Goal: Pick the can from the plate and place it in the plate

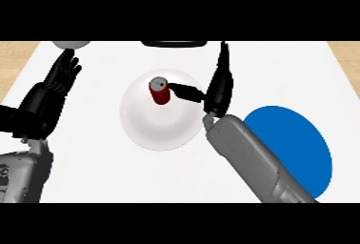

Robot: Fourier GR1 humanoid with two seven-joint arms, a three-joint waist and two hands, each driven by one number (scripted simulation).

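Note:
A red can [161, 92] with a grey top stands upright on the white plate [163, 125] in the middle of the counter. My right hand [218, 90] is just to the can's right, fingers straight and pointing away, thumb stretched toward the can and reaching its side. The hand is open and nothing is held. A blue plate [304, 143] lies to the right, partly hidden under my right forearm. My left hand [55, 88] rests open at the left, fingers up, well away from the can.
A grey round object [72, 44] shows at the top left edge. A dark object [174, 44] sits at the top edge behind the white plate. Wooden floor shows past the white counter's left and right edges.

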